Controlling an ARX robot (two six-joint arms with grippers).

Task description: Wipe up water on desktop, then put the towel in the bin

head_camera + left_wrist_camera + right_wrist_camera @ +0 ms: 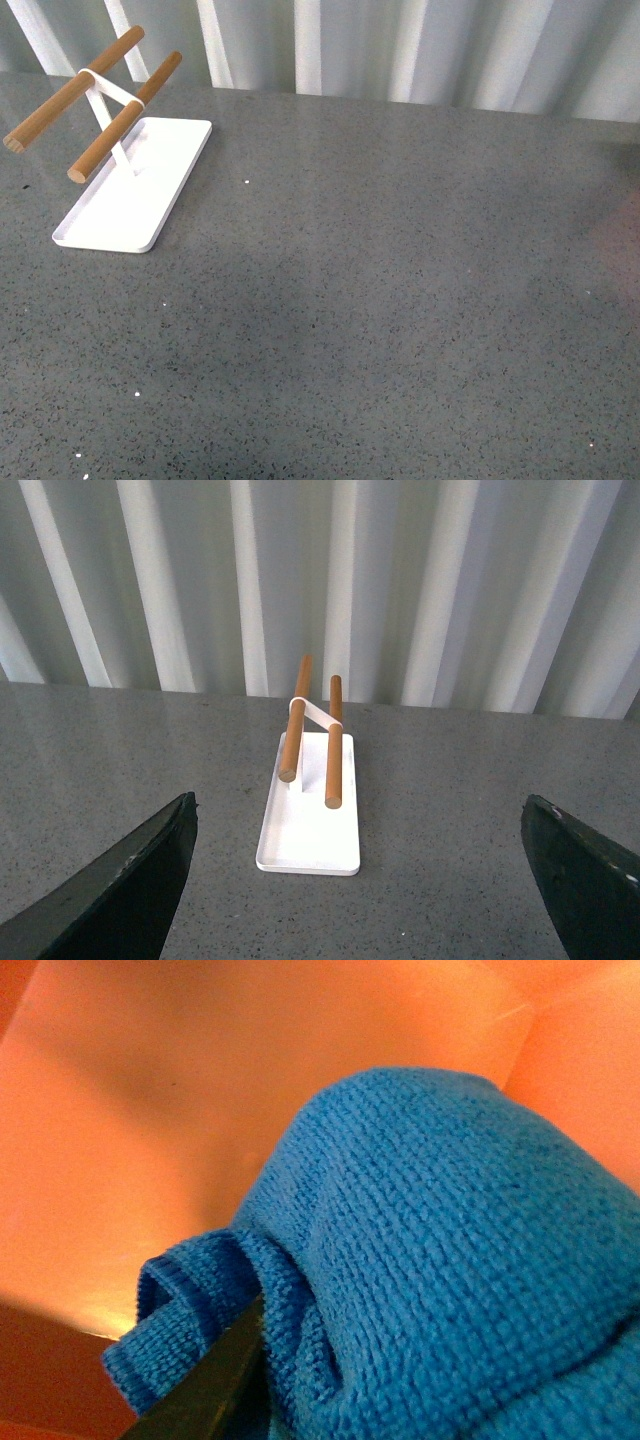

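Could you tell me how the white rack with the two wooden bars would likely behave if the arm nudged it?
The rack would probably slide on the smooth desktop. Its wooden bars sit high on a thin post, so a push up there might tip it.

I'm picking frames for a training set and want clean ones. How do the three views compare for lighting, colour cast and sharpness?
Front view: even, soft light on the desktop, a pale sheen band across it, and a faint reddish blur at the right edge. Left wrist view: sharp, with the left gripper fingers dark and underexposed. Right wrist view: heavy orange cast from the surroundings; the towel fills much of the lower right at close range, its weave crisp.
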